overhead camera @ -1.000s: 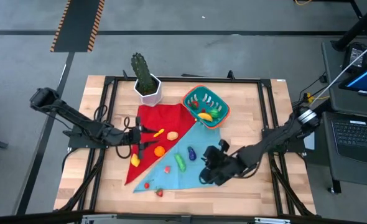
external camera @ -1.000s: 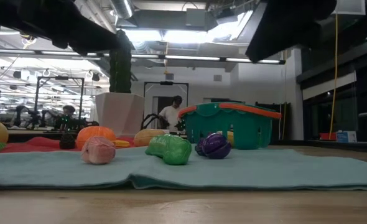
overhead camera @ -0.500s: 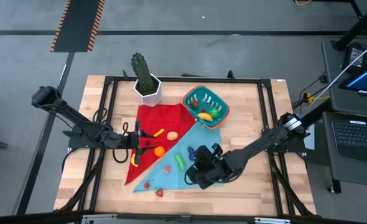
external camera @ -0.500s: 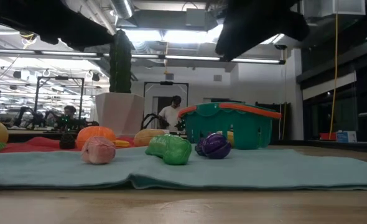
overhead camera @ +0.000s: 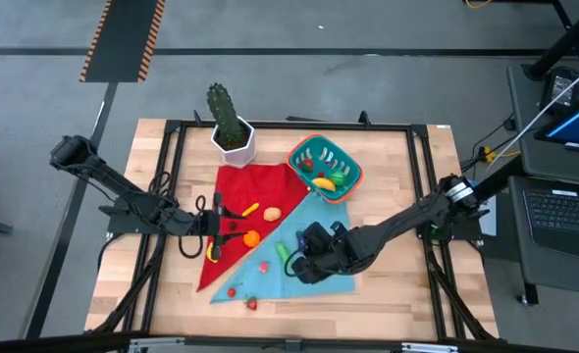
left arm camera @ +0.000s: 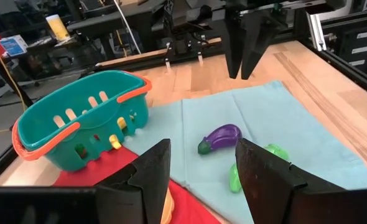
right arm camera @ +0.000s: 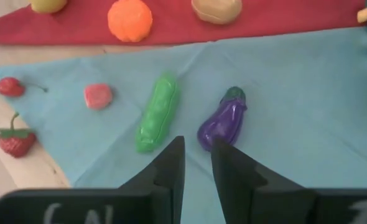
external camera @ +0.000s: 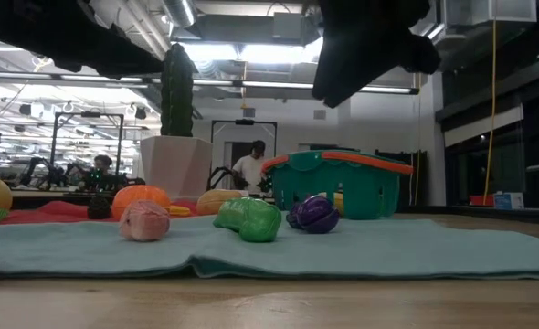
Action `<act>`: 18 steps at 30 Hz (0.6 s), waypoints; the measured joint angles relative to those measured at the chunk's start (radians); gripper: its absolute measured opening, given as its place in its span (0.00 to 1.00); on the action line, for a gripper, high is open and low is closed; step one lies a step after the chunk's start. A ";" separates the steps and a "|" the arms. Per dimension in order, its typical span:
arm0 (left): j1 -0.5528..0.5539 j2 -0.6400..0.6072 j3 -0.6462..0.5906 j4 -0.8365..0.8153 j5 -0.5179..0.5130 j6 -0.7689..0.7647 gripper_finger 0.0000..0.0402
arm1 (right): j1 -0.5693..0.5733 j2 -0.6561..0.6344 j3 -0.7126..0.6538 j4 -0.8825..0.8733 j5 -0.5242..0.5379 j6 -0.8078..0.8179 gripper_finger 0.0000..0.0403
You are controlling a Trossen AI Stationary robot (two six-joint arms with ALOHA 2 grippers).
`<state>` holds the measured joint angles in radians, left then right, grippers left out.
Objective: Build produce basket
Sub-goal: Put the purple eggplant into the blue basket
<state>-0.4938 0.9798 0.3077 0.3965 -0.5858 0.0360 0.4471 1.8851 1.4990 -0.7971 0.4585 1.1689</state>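
The teal basket with its orange-red rim stands near the table's far edge and holds a yellow and a green piece. More produce lies loose on a red cloth and a blue cloth: purple eggplant, green pod, orange, a pink piece and red berries. My right gripper hovers above the blue cloth, just near of the eggplant and pod, its fingers narrowly open and holding nothing. My left gripper is open and empty over the red cloth's left part.
A white hexagonal pot with a cactus stands at the far edge, left of the basket. A yellow piece lies by the left gripper. Bare wood shows to the right of the blue cloth and along the near edge.
My right gripper has shifted slightly toward the table's left, staying above the blue cloth near the eggplant and green pod. The produce and the basket have stayed put.
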 joint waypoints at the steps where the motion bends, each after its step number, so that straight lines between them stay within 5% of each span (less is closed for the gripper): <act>1: 0.000 0.000 0.000 0.000 0.000 0.001 0.43 | -0.003 0.000 0.000 0.001 0.000 0.002 0.21; 18: 0.000 0.000 0.000 -0.010 0.000 0.026 0.43 | -0.048 0.003 0.000 -0.008 -0.090 0.195 0.56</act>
<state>-0.4934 0.9798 0.3077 0.3870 -0.5858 0.0620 0.3991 1.8885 1.4987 -0.8054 0.3682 1.3636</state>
